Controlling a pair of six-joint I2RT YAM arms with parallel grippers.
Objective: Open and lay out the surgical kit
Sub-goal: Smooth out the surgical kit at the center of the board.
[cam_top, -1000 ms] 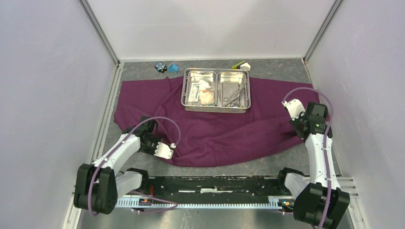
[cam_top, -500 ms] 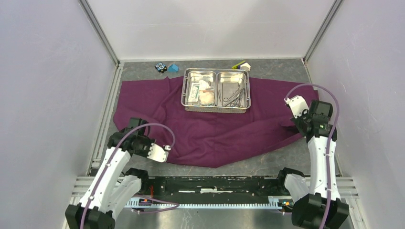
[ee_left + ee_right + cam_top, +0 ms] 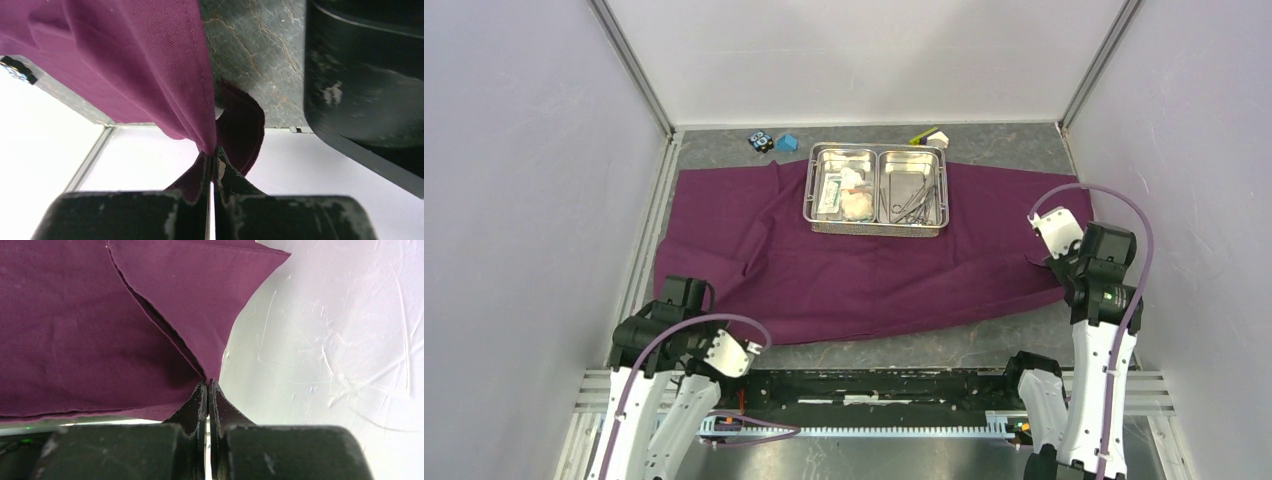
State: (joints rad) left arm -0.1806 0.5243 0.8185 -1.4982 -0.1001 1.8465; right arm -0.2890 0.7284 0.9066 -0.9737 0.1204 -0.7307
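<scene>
Left gripper (image 3: 214,157) pinched tight on cloth (image 3: 150,75) hem at near-left corner. Right gripper (image 3: 207,385) clamped on right corner. Best: pull both corners apart evenly and low, flattening folds without dragging tray (image 3: 874,229) sitting far-middle on cloth. Small blocks (image 3: 771,141) behind tray, not in the way.

No text, label or number can be read anywhere.

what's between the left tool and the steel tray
Only creased purple cloth, per the top view; nothing else lies between the left tool and the steel tray.
</scene>
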